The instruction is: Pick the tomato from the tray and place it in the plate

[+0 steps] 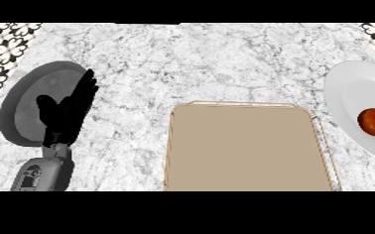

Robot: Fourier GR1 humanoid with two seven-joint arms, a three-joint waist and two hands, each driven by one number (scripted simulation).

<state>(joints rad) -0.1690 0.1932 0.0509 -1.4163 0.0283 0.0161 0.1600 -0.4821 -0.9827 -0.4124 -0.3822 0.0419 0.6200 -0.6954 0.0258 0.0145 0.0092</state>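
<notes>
While the tomato (367, 121) lies on the white plate (344, 87) at the three o'clock edge of the head view, cut off in part by that edge, the tan tray (245, 146) sits at about six o'clock, low in the middle, with nothing on its flat surface. The tomato shows as a reddish-brown round shape resting on the plate's inner face, toward the plate's lower part. The plate itself is only partly seen, its rim curving in from the right side. Tray and plate lie near each other but apart, with a strip of marbled bench (198, 64) between the tray's right rim and the plate's left rim.

At nine o'clock a dark grey round plate (29, 91) lies on the bench, well apart from the tray. The left robot hand (66, 111) shows over the right part of this grey plate, black, with its fingers straight and pointing up toward one o'clock and the thumb out to the left; it is released and holds nothing. Its grey forearm (44, 171) comes in from the seven o'clock corner below it.

The right robot hand does not show anywhere in the view.

A patterned wall strip (16, 42) runs along the ten o'clock corner, and a small piece of the same pattern shows at the two o'clock corner.
</notes>
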